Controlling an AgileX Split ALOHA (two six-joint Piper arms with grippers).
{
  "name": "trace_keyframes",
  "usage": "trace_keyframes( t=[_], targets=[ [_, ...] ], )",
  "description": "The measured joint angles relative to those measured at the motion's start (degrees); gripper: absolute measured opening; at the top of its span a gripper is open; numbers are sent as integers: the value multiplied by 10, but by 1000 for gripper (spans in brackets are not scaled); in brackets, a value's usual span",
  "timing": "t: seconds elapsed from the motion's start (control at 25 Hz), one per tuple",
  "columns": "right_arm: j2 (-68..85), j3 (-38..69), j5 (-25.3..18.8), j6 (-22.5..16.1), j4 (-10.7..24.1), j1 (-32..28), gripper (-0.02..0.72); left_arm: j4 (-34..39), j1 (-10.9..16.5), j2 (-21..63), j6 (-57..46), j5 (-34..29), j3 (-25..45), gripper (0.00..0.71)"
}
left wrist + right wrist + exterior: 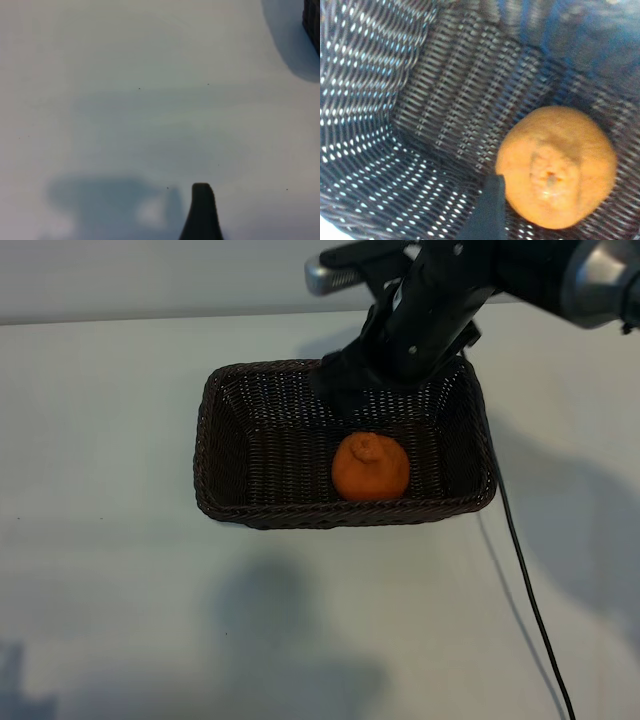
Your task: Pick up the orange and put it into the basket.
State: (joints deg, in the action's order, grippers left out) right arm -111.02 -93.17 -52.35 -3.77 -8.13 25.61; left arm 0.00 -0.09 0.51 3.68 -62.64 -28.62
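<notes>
Orange [370, 468] resting free on basket [225, 455] floor, right of basket centre | right claw [345, 390] above basket's far rim, empty, spread unclear | left claw [201, 212] parked over bare bench, spread unclear | placement apparently done; retreat remains

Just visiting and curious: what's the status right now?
Right gripper above the basket's far side, holding nothing. Orange resting inside basket. Left gripper idle over bare table. Nothing in the way.

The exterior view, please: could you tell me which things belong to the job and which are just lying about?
Job:
orange, lying inside the basket
basket
right gripper, above the basket's far side

Lying about:
black cable hanging over the table
</notes>
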Motion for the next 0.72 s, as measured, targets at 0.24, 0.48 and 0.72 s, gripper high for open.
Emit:
trace_keyframes(
  t=[0.24, 0.48, 0.72],
  targets=[
    [29, -2, -20, -14, 27, -62, 690, 0, 0, 0, 0, 0, 0, 570],
    [29, -3, -46, 20, 33, -196, 675, 0, 0, 0, 0, 0, 0, 570],
    [29, -3, -47, 47, 38, -312, 644, 0, 0, 0, -1, 0, 0, 570]
  ],
)
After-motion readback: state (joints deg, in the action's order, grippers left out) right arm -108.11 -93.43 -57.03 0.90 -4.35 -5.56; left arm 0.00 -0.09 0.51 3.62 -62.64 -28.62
